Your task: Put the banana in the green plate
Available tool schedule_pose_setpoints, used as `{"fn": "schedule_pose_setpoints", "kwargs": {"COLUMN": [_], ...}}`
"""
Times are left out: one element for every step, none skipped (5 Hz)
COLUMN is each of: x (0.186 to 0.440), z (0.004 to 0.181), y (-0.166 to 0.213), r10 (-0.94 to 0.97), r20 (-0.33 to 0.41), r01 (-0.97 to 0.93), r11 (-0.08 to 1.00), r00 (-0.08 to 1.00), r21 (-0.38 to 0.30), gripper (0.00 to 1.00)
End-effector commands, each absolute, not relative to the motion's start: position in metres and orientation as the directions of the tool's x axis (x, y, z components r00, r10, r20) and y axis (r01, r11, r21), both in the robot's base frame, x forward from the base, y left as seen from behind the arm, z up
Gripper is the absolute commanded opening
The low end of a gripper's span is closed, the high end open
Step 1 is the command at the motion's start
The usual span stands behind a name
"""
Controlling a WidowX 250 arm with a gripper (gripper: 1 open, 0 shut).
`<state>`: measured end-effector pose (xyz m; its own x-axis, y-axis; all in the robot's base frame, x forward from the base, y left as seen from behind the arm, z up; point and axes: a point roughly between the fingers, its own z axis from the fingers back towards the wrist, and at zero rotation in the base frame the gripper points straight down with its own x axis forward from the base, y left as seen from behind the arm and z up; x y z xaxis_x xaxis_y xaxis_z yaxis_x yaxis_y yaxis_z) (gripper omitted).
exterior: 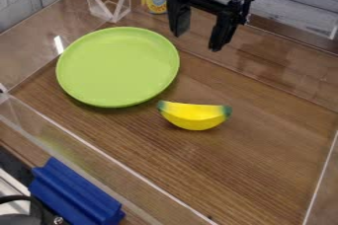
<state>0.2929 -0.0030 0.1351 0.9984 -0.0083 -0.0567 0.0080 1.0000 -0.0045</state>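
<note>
End effector point(201, 39) jaws are spread at the upper centre; the banana point(196, 115) is ungrasped beside the green plate point(119, 67), with grasping and placing left.

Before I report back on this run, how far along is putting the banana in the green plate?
Nothing of the transfer looks done: the banana lies on the table, outside the green plate. Nothing shows in the gripper, which is open above the table beyond the banana. Left: grasp, lift over the rim, release.
</note>
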Motion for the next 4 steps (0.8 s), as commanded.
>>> {"fn": "schedule_pose_setpoints", "kwargs": {"x": [0.288,0.281,0.274,0.272], "z": [0.129,0.121,0.114,0.102], "y": [-0.008,-0.015,-0.022,-0.027], "r10": [-0.177,-0.363,-0.531,-0.646], "r20": [-0.062,-0.059,-0.043,-0.028], "r01": [0.176,0.362,0.531,0.645], "r11": [0.984,0.932,0.847,0.764], "r00": [0.982,0.93,0.846,0.763], "r21": [-0.013,-0.023,-0.026,-0.017], "gripper": [1.0,1.0,1.0,1.0]}}
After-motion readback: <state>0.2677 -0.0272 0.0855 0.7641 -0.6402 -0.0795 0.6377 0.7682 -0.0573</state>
